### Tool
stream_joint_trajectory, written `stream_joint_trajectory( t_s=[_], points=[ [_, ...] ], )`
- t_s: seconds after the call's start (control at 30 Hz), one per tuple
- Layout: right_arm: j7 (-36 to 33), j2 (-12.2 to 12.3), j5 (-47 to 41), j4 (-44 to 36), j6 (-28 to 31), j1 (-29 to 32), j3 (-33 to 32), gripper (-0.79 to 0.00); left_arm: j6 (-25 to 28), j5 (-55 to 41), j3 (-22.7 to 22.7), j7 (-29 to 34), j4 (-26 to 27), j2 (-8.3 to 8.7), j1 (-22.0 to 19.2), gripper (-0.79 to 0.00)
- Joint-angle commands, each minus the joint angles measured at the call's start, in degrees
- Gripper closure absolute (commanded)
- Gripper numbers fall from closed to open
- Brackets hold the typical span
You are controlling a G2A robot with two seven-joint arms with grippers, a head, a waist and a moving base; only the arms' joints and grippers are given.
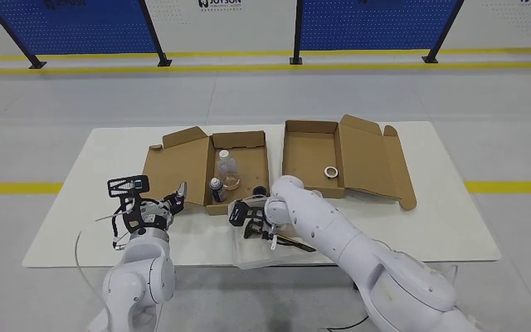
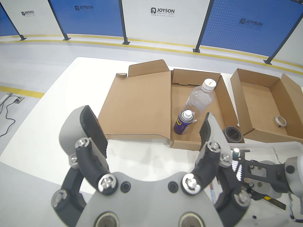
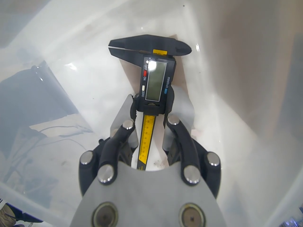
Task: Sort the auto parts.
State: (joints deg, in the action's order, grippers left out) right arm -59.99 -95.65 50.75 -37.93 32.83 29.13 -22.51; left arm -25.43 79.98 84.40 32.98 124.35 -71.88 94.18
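A black digital caliper [image 3: 152, 76] with a yellow scale lies in a clear plastic bin [image 3: 225, 72]; my right gripper [image 3: 150, 109] is shut on its body. From above, that gripper [image 1: 249, 222] sits over the bin [image 1: 257, 259] at the table's front edge. My left gripper [image 2: 151, 128] hangs open and empty above the table's front left, also seen as the left gripper [image 1: 153, 199] from above. The left cardboard box [image 2: 222, 100] holds a clear bottle [image 2: 200, 98] and a blue spray can [image 2: 182, 122]. The right box [image 1: 311, 153] holds a metal ring [image 1: 331, 172].
A black round part [image 2: 233, 134] stands in the front right corner of the left box, near the bin. Both boxes have their lids folded open flat. Bare white table [image 1: 99, 166] lies to the left of the left box and at the far right.
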Motion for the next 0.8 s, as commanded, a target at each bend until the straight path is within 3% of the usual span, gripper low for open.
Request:
stream_joint_trajectory(
  t_s=[0.0, 0.33, 0.77],
  points=[
    [0.13, 0.14, 0.06, -0.61, 0.29, -0.1, -0.33, 0.0, 0.0, 0.0, 0.0, 0.0, 0.0, 0.0, 0.0, -0.785],
    [0.71, 3.08, -0.56, -8.11, 0.04, 1.23, -4.73, 0.0, 0.0, 0.0, 0.0, 0.0, 0.0, 0.0, 0.0, -0.785],
    [-5.1, 11.15, 1.77, -30.89, -3.21, 10.84, -16.9, 0.0, 0.0, 0.0, 0.0, 0.0, 0.0, 0.0, 0.0, -0.785]
  ],
)
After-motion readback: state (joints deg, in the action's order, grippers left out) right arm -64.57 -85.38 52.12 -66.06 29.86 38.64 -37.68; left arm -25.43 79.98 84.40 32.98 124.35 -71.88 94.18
